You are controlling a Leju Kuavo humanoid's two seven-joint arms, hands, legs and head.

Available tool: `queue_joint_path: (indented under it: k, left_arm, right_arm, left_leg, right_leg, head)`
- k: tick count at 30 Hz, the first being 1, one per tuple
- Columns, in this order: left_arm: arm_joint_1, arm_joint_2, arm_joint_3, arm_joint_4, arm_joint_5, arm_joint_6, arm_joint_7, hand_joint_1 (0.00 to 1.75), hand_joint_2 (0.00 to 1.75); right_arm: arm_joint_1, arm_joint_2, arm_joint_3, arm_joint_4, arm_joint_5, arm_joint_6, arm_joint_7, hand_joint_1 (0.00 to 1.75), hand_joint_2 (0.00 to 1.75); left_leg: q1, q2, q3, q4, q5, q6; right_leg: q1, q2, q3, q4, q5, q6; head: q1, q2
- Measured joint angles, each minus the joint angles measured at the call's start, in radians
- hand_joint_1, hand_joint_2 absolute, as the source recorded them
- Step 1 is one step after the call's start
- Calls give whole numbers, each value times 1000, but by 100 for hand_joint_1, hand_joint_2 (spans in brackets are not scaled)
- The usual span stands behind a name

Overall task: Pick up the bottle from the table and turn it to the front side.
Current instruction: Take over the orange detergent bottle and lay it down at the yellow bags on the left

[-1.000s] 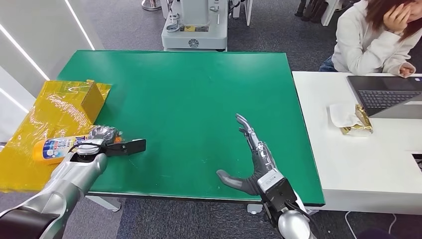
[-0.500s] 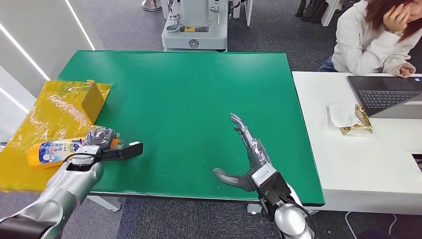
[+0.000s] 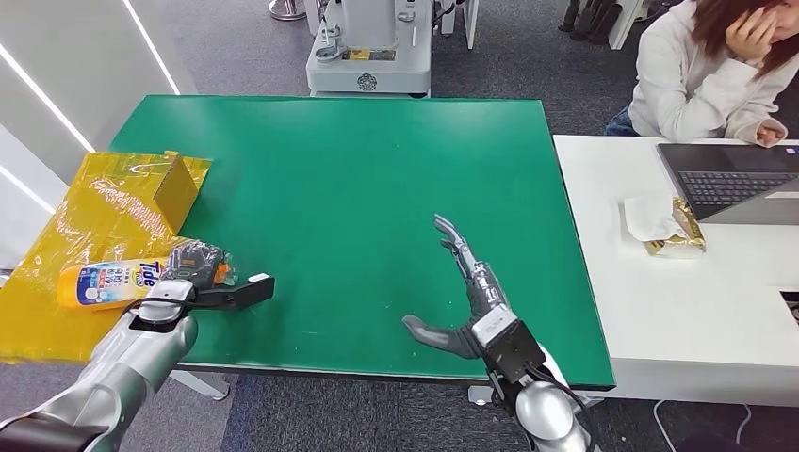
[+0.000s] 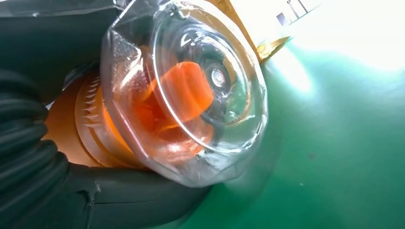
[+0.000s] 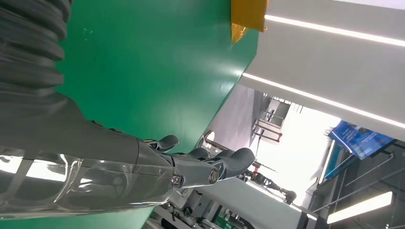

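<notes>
Bottle [image 3: 105, 283] lies on its side, lower left of frame, over the yellow bag [image 3: 89, 226] at the bench [image 3: 377, 169] edge; left robot hand [image 3: 193, 268] grasps its clear-capped end, likely to rotate it. Right robot hand [image 3: 466, 301] hovers released, fingers spread, lower centre.

Left arm: enters from the lower left, forearm angled toward the surface's near left edge. Left hand [image 3: 193, 273] grips the bottle [image 3: 113, 282] at its neck; in the left wrist view, dark fingers [image 4: 28, 162] wrap just behind the cap.

Right arm: enters from below at the near edge. Right hand [image 3: 469, 297] holds nothing: fingers extended forward over the surface, thumb splayed sideways toward the left.
</notes>
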Motion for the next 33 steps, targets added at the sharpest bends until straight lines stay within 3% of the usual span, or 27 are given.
queue_joint_path:
  k: [2, 3, 6, 7, 20, 26, 33]
  left_arm:
    - [3, -2, 0, 0, -3, 11, -5, 171, 175]
    - [4, -3, 0, 0, -4, 17, -7, 156, 175]
    - [9, -4, 0, 0, -10, 35, -14, 29, 175]
    - [10, -5, 0, 0, -11, 39, -15, 0, 175]
    - [1, -32, 55, 0, 11, 52, -12, 0, 175]
    - [0, -73, 93, -1, 45, 67, -24, 0, 175]
    - [-6, -154, 187, -10, 171, 59, -131, 0, 175]
  right_arm:
    - [-4, 0, 5, 8, -1, -5, -5, 0, 175]
    - [-7, 0, 8, 13, -2, -7, -7, 0, 175]
    - [-20, 0, 18, 31, -13, -10, -10, 0, 175]
    - [-24, 0, 22, 36, -16, -10, -11, 0, 175]
    - [-27, 0, 33, 45, -33, -14, -18, 0, 175]
    - [-2, -4, 31, 23, -31, -16, -12, 0, 175]
    - [21, -5, 16, 2, -16, -31, 1, 0, 175]
  left_leg:
    - [0, 0, 0, 0, 0, 0]
    - [0, 0, 0, 0, 0, 0]
    - [0, 0, 0, 0, 0, 0]
    - [0, 0, 0, 0, 0, 0]
    - [0, 0, 1, 0, 0, 0]
    - [0, 0, 1, 0, 0, 0]
    - [0, 0, 1, 1, 0, 0]
  right_leg:
    - [0, 0, 0, 0, 0, 0]
    - [0, 0, 0, 0, 0, 0]
    - [0, 0, 0, 0, 0, 0]
    - [0, 0, 0, 0, 0, 0]
    - [0, 0, 0, 0, 0, 0]
    - [0, 0, 1, 0, 0, 0]
    - [0, 0, 0, -1, 1, 0]
  head:
    - [0, 0]
    - [0, 0]
    - [0, 0]
    - [0, 0]
    - [0, 0]
    - [0, 0]
    - [0, 0]
